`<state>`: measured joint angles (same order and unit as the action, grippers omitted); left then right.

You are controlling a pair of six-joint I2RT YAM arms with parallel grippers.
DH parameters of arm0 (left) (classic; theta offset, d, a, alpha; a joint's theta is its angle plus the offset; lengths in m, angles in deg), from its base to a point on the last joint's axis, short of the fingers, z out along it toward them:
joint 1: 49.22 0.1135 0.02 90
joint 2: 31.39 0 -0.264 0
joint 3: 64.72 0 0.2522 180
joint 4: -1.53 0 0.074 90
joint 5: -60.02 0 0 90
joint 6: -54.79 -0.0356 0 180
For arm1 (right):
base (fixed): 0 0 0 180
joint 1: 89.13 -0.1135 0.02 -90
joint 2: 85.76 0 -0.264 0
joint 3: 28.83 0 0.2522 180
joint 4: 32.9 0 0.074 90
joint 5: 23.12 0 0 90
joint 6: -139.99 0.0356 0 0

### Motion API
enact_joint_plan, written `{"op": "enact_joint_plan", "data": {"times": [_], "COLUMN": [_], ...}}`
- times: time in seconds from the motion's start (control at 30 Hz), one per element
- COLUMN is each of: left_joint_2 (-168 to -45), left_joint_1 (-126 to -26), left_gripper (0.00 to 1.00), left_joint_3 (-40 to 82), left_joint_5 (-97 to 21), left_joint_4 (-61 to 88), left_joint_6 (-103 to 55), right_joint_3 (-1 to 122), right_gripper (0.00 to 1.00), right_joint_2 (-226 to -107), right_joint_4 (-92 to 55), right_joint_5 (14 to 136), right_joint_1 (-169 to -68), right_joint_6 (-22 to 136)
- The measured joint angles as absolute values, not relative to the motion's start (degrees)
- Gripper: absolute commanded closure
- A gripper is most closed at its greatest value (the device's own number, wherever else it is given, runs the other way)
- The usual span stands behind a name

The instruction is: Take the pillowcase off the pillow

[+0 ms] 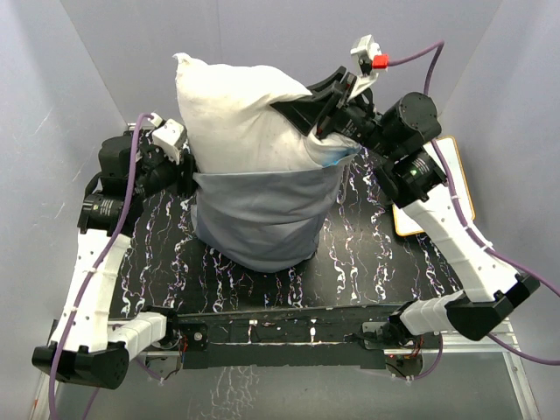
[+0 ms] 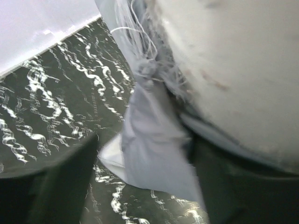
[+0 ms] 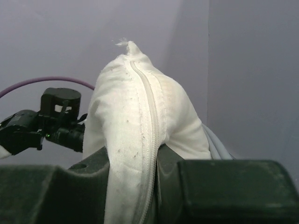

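The off-white pillow (image 1: 236, 105) hangs from my right gripper over the table, its upper half bare. The grey pillowcase (image 1: 262, 214) wraps its lower half, hanging fairly smooth above the tabletop. My right gripper (image 1: 319, 109) is shut on the pillow's right edge; in the right wrist view the zipper seam of the pillow (image 3: 135, 121) runs down between the jaws of the right gripper (image 3: 135, 186). My left gripper (image 1: 188, 171) is at the pillowcase's upper left hem. In the left wrist view a frayed flap of pillowcase (image 2: 154, 149) hangs loose between the wide-apart jaws of the left gripper (image 2: 145, 186), beside the pillow (image 2: 233, 60).
The table (image 1: 367, 254) is black with white marbling. A small whiteboard (image 1: 459, 188) lies at its right edge, partly under the right arm. Grey walls close in the back and both sides. The left arm's wrist (image 3: 46, 126) shows beyond the pillow.
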<state>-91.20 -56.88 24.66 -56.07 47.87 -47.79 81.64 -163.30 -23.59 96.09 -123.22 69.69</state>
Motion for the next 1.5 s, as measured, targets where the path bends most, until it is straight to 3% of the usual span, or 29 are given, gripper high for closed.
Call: {"op": "enact_joint_plan", "data": {"times": [0.17, 0.33, 0.7, 0.87, 1.13, 1.3, 1.5], "left_joint_2": [-87.75, -86.46, -80.91, -82.75, -86.11, -86.18, -86.59], "left_joint_1": [-56.48, -56.50, -56.57, -56.57, -56.57, -56.72, -56.94], "left_gripper": [0.03, 0.03, 0.03, 0.03, 0.03, 0.03, 0.03], "left_joint_3": [24.70, 25.40, 12.53, 6.21, 5.10, 8.57, 21.97], "left_joint_5": [-53.34, -52.73, -52.84, -52.75, -56.07, -61.36, -68.57], "left_joint_4": [48.94, 49.90, 52.39, 51.61, 45.27, 40.04, 32.17], "left_joint_6": [-48.27, -48.19, -49.26, -50.31, -49.56, -49.74, -51.11], "right_joint_3": [86.60, 82.86, 73.16, 74.64, 84.28, 86.91, 89.86], "right_gripper": [0.92, 0.92, 0.92, 0.92, 0.92, 0.92, 0.92], "right_joint_2": [-167.78, -167.06, -165.42, -166.16, -171.21, -171.37, -175.58], "right_joint_4": [-22.54, -24.16, -42.71, -54.82, -63.43, -49.05, -30.73], "right_joint_5": [90.91, 89.05, 96.11, 99.85, 106.84, 102.08, 89.77], "right_joint_1": [-123.06, -119.92, -95.65, -91.81, -92.68, -104.92, -121.91], "right_joint_6": [71.44, 75.44, 101.30, 110.11, 116.45, 103.57, 85.74]}}
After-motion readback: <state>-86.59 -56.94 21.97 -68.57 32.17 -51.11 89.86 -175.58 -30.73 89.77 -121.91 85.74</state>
